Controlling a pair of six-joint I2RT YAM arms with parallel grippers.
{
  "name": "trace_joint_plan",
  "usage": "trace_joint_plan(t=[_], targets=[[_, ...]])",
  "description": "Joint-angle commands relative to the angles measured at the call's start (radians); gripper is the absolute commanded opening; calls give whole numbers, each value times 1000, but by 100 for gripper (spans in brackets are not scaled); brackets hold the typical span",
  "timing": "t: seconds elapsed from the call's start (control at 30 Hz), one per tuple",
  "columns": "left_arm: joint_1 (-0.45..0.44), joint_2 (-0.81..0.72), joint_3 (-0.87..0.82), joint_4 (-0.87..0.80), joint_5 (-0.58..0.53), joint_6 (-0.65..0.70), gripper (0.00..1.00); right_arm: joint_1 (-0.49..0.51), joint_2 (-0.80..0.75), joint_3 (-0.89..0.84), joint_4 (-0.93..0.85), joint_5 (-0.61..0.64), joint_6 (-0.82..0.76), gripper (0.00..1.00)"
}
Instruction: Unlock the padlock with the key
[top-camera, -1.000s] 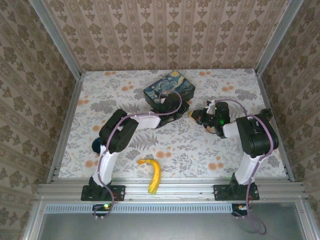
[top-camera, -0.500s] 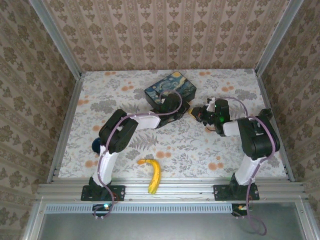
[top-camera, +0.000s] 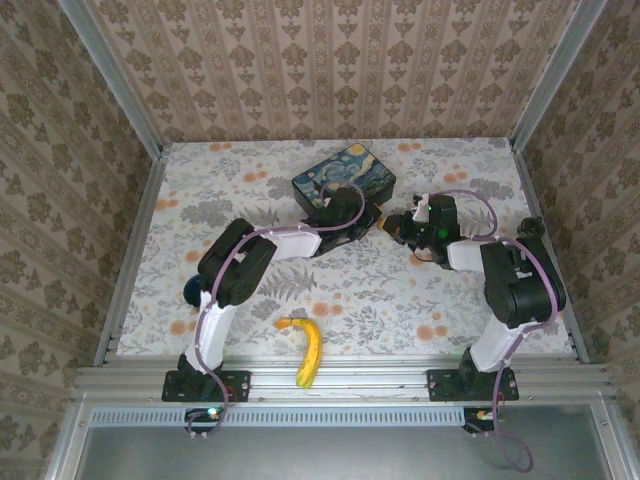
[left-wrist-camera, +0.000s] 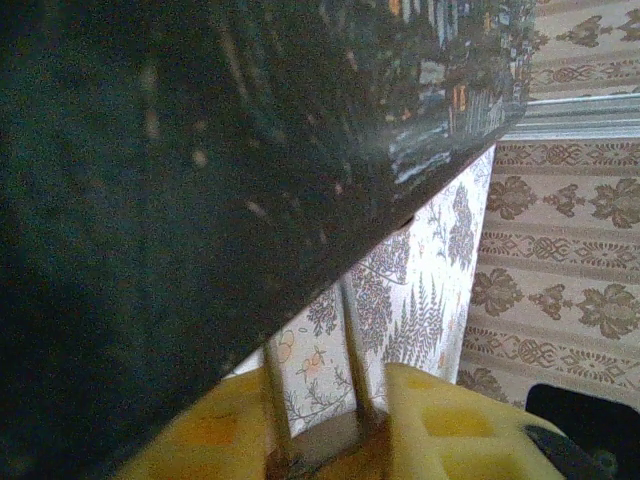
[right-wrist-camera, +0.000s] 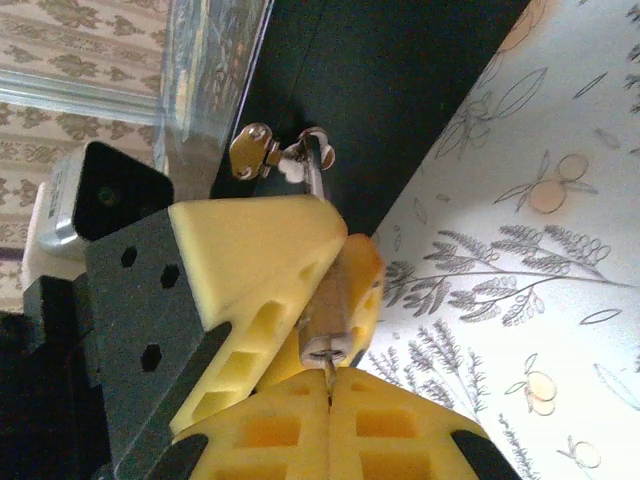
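The small brass padlock (right-wrist-camera: 335, 300) is clamped between the yellow pads of my left gripper (left-wrist-camera: 320, 435), which is shut on it. Its thin shackle (left-wrist-camera: 352, 340) rises toward the dark tin box (left-wrist-camera: 180, 170). My right gripper (right-wrist-camera: 328, 385) is shut on the key (right-wrist-camera: 328, 372), whose blade meets the keyhole at the padlock's near end. The tin's metal clasp sits at the shackle. In the top view the left gripper (top-camera: 362, 213) and right gripper (top-camera: 397, 226) meet tip to tip at the padlock (top-camera: 382, 223), just in front of the tin.
The starry-night tin box (top-camera: 345, 175) lies right behind the grippers, close against the left one. A banana (top-camera: 305, 350) lies at the near edge, and a dark ball (top-camera: 192, 290) sits by the left arm. Patterned walls and metal rails enclose the table.
Both grippers, joined at the padlock, have crept slightly toward the back. The tin box has been nudged a little back and right. The right wrist has turned a little.
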Motion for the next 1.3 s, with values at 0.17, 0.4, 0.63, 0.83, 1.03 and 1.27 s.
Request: trace_joint_plan(t=[0.17,0.4,0.63,0.83,1.03,1.27], targets=[[-114,-30,-84,-52,180,57,0,23,-61,16,110,105,-21,0],[-140,-45,-206,104,142,38,0,63,-106,-67,102,162,-37,0],[-155,-23,-197,134,160,18,0,71,-135,-70,59,186,-71,5],[-150,-38,-205,106,141,27,0,72,-173,-43,-25,191,-142,25],[-127,-30,-230,110,127,-14,0,71,-225,-38,-115,181,-203,41],[-114,-22,-238,107,128,-27,0,71,-293,-93,-140,153,-184,45]])
